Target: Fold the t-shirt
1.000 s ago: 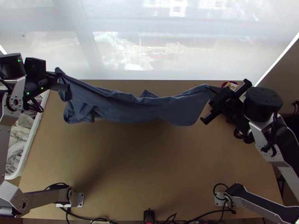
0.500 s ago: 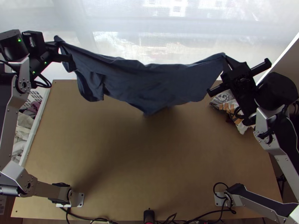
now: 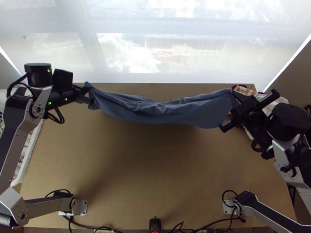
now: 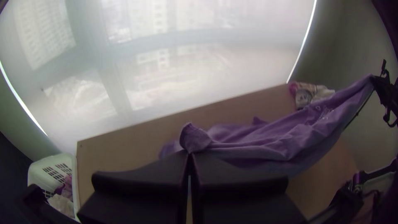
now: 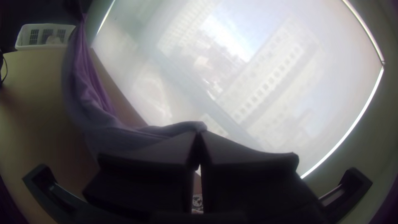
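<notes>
The blue t-shirt (image 3: 163, 112) hangs stretched between both grippers over the table's far part, its lower part bunched in long folds. My left gripper (image 3: 88, 92) is shut on its left end; in the left wrist view, the t-shirt (image 4: 286, 141) looks purple and a small tuft of it stands up at the tips of the left gripper (image 4: 190, 154). My right gripper (image 3: 233, 93) is shut on the other end. From the right wrist view, the t-shirt (image 5: 89, 99) runs away from the closed tips of the right gripper (image 5: 199, 135) toward the other arm.
A white basket (image 4: 49, 166) holding cloths stands at the table's left edge. Other patterned and white cloths (image 4: 309, 93) lie at the far right corner, beside the right gripper. A bright window screen (image 3: 175, 50) rises behind the wooden table (image 3: 155, 167). Cables run along the near edge.
The t-shirt first swung up and away from the near edge, then came back lower, its hanging part now narrower. The left gripper has moved right and nearer; the right gripper ends slightly farther right.
</notes>
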